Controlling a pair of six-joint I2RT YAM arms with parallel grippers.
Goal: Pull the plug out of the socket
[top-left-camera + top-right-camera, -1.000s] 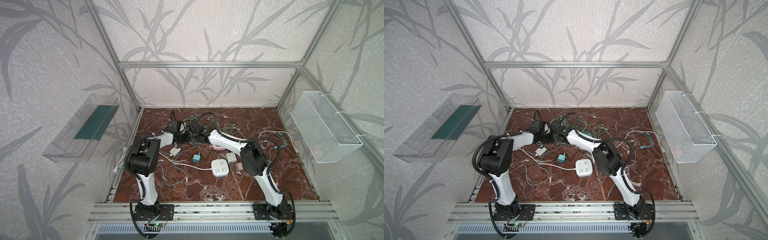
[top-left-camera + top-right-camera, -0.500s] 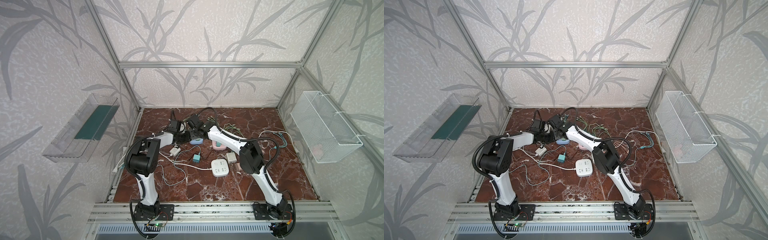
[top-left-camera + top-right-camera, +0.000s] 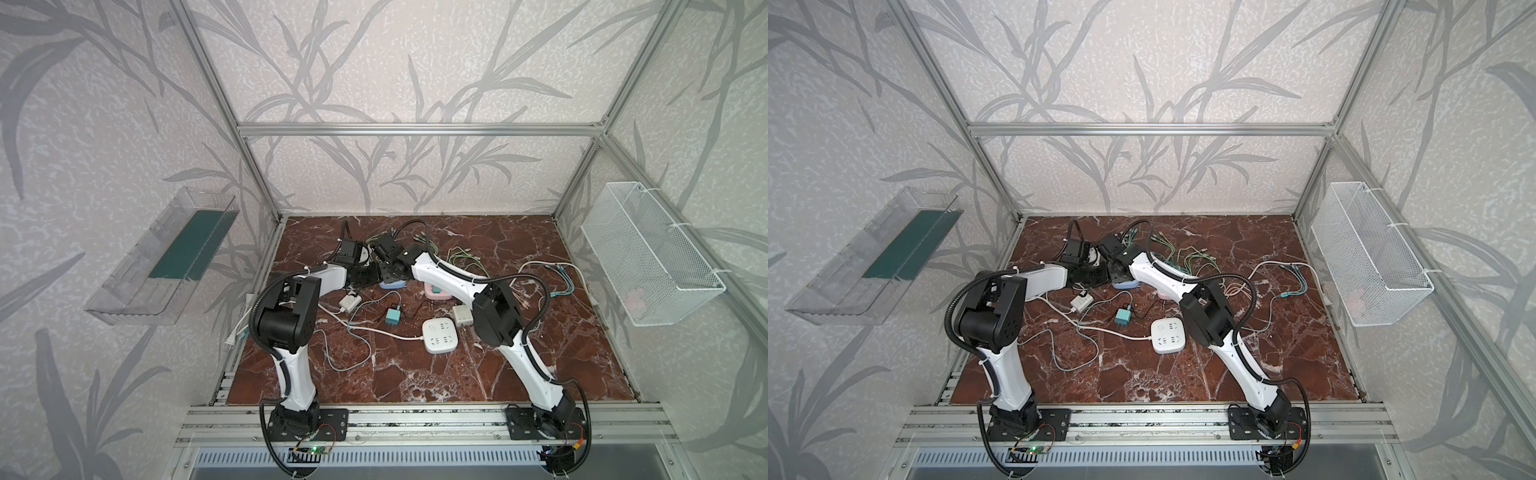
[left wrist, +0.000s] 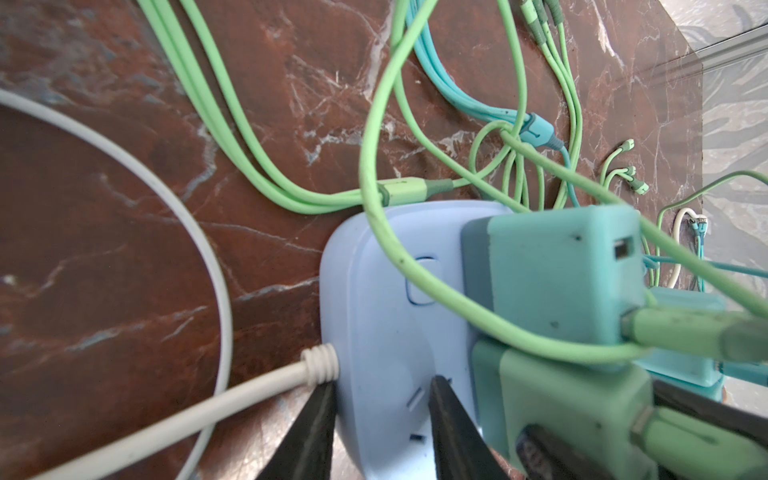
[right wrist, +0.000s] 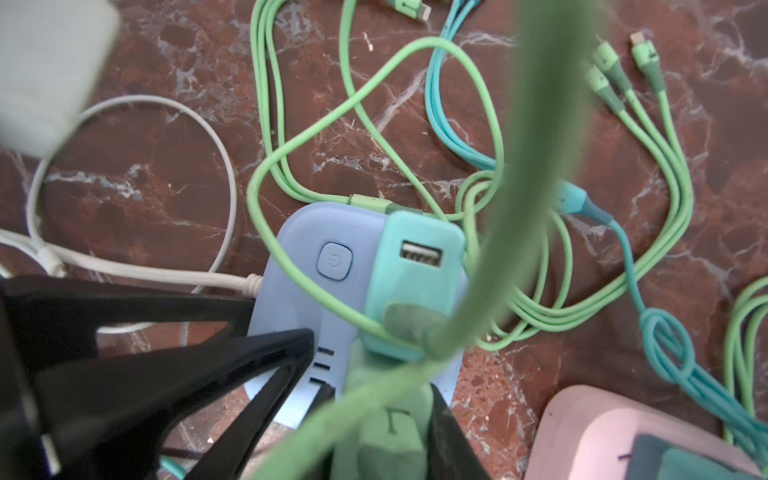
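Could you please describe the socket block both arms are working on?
On the red marble tabletop, find where the left gripper and right gripper meet. The socket block there carries a teal plug and a green plug; unlike the white block and pink block nearby, it is pale blue.

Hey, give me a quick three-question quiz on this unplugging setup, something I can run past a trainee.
1. True or false: the white power strip has a plug in it.
2. What does the left gripper clamp? A) the edge of the blue socket B) the white cable C) the pink socket
3. Fill in: the right gripper grips the ____ plug.
Key: 1 false; 2 A; 3 green, the green plug.
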